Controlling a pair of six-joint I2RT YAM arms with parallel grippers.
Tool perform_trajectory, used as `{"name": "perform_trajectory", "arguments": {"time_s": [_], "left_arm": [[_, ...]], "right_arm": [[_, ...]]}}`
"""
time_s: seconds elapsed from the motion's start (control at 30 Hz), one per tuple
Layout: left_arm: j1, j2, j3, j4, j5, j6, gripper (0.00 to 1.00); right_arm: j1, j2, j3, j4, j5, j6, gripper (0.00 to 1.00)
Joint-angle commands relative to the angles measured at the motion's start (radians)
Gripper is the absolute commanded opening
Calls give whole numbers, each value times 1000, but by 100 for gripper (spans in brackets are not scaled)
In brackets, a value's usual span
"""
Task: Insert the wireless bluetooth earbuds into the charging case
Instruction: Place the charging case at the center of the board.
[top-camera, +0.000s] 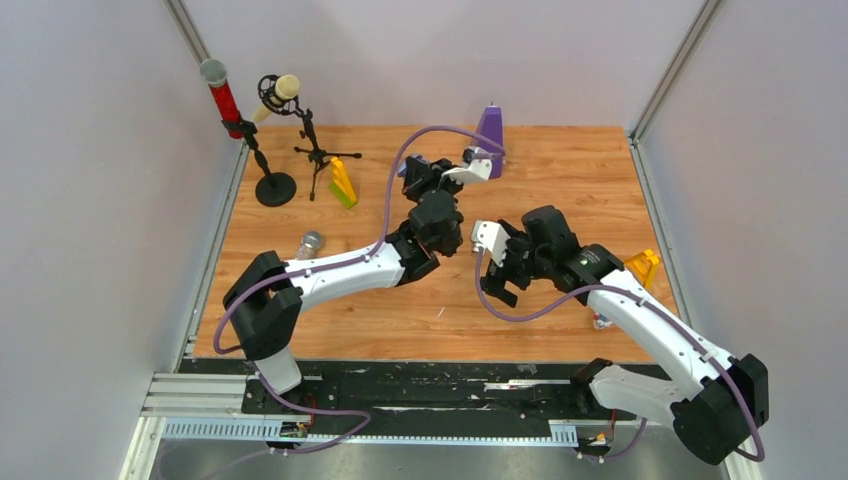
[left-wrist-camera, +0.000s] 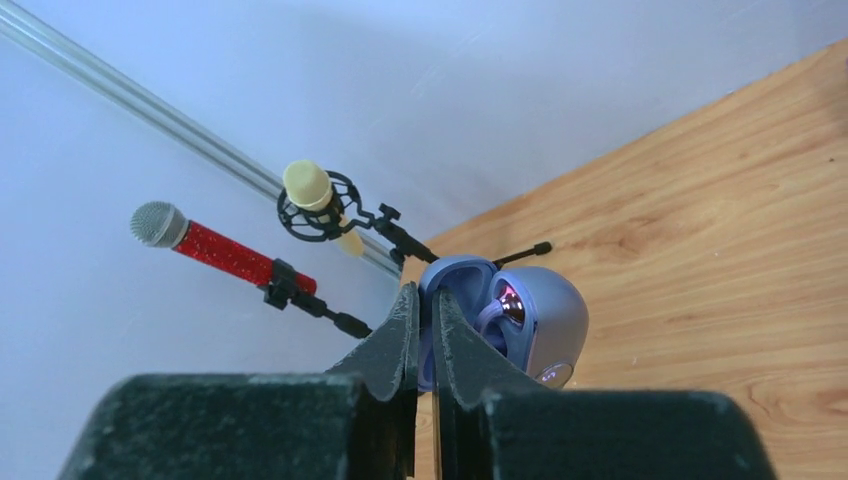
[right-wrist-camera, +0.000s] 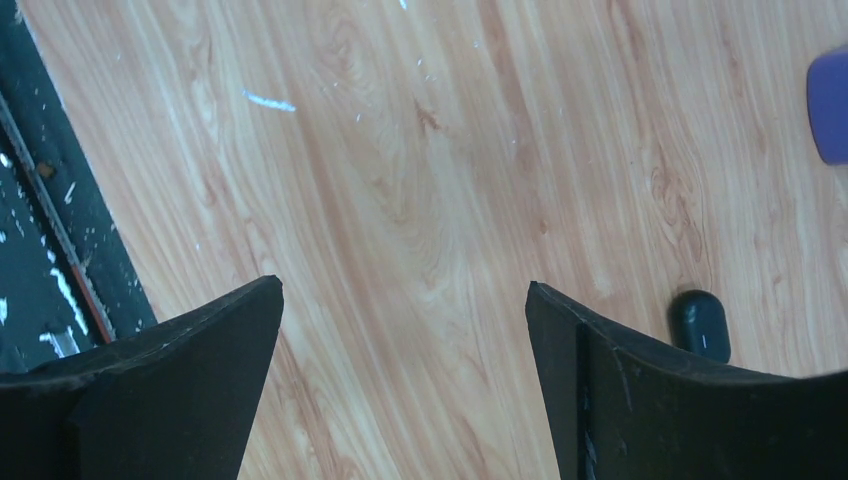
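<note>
My left gripper (top-camera: 420, 172) (left-wrist-camera: 425, 292) is shut on the raised lid of an open blue-purple charging case (left-wrist-camera: 545, 315) that is held up well above the wood table. A glossy pinkish-purple earbud (left-wrist-camera: 511, 303) sits inside the case's body. The case is partly hidden behind the gripper in the top view. My right gripper (top-camera: 498, 280) (right-wrist-camera: 405, 290) is open and empty, low over bare wood. A small black rounded object (right-wrist-camera: 700, 325) lies just beyond its right finger; I cannot tell whether it is a bud or a case. No other buds show.
A red microphone (top-camera: 222, 100) and a cream microphone (top-camera: 283, 90) on stands are at the back left. A yellow-green wedge (top-camera: 343, 183), a silver microphone (top-camera: 310, 243), a purple cone (top-camera: 490, 128) and an orange object (top-camera: 643, 266) are also on the table.
</note>
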Motion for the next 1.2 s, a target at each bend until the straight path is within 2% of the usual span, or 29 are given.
{"name": "perform_trajectory", "arguments": {"time_s": [0.0,0.03,0.07,0.1,0.13,0.17,0.43,0.73,1.0,1.17], "left_arm": [[-14,-13,115,-323,0,-219,6],[-8,-22,137,-464,95,-302,6],[6,-17,201,-710,137,-476,6],[34,-9,269,-836,256,-604,6],[51,6,286,-989,295,-644,6],[55,9,284,-1029,340,-667,6],[59,114,225,-1055,389,-705,8],[15,307,217,-1125,470,-774,12],[-58,416,252,-1162,462,-793,22],[-74,411,262,-1178,483,-802,39]], "right_arm": [[-11,43,57,95,8,95,94],[-17,51,57,95,6,101,94],[-22,56,55,97,5,105,94],[-29,62,56,98,5,112,94],[-41,64,55,97,0,118,94],[-56,61,56,98,-20,126,95],[-280,-3,63,101,-257,200,99],[-348,-15,52,124,-263,228,99],[-348,-32,40,131,-254,227,99],[-349,-40,39,133,-259,225,99]]}}
